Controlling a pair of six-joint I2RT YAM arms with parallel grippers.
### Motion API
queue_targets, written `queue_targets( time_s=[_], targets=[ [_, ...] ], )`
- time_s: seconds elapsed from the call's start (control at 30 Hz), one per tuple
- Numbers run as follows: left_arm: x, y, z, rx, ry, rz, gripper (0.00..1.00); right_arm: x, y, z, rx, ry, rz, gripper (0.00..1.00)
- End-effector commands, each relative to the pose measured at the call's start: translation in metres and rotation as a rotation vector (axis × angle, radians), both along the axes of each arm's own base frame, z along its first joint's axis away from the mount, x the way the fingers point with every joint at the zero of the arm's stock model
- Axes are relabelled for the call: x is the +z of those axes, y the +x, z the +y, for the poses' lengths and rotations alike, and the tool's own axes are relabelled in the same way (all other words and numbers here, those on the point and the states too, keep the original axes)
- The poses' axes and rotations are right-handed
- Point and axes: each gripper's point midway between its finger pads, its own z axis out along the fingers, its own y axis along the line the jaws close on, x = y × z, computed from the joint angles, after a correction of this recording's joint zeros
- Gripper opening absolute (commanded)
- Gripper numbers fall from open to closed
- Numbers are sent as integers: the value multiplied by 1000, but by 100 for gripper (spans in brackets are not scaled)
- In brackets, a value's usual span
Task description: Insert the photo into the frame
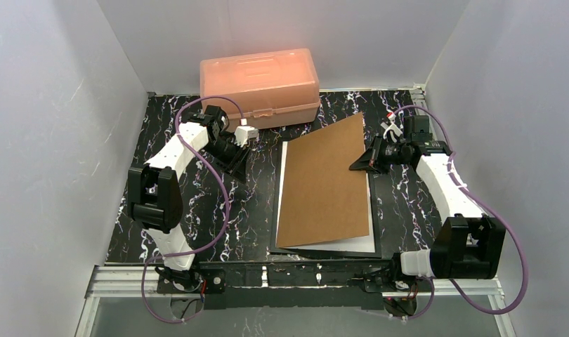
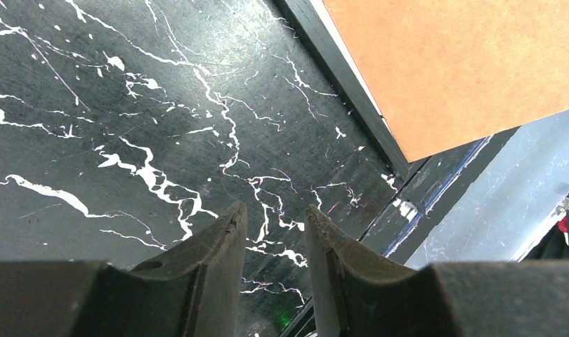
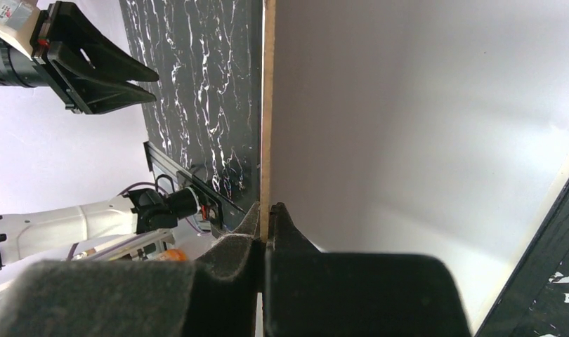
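Observation:
A brown backing board point(image 1: 324, 186) is tilted up on its right side over a white sheet point(image 1: 338, 244) that lies in the black frame point(image 1: 317, 251). My right gripper point(image 1: 357, 166) is shut on the board's right edge; the wrist view shows the jaws point(image 3: 267, 208) pinching the thin brown edge point(image 3: 267, 105), with the white sheet point(image 3: 408, 140) below. The cat print is not in view; I cannot tell whether the white sheet is the photo's back. My left gripper point(image 1: 241, 167) is open and empty over the bare table, left of the frame's edge point(image 2: 352, 91) and the board point(image 2: 464, 63).
A peach plastic box point(image 1: 260, 84) stands at the back, just behind the left gripper. The black marbled table point(image 1: 246, 210) shows between the left arm and the frame. White walls close in the left, right and back sides.

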Motion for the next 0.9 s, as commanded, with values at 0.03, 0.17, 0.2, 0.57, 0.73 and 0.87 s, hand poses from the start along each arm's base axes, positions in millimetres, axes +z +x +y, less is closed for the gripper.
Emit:
queue_targets(
  time_s=[0.03,0.17,0.2,0.57,0.73,0.87],
  targets=[
    [-5,-2,2,-7,10,20,34,17,16,1,51,-22,-132,1],
    [-10,0,3,2,21,22,33,17,17,3,64,-5,-129,1],
    [-13,1,3,7,26,23,33,17,17,4,67,-1,-130,1],
    [-55,12,-28,-17,92,24,29,6,20,3,74,-7,-111,1],
    [-64,20,-37,-18,100,21,28,-2,25,1,76,-31,-94,1],
    [-71,22,-40,-22,108,23,26,-6,28,-2,79,-54,-84,1]
  ],
)
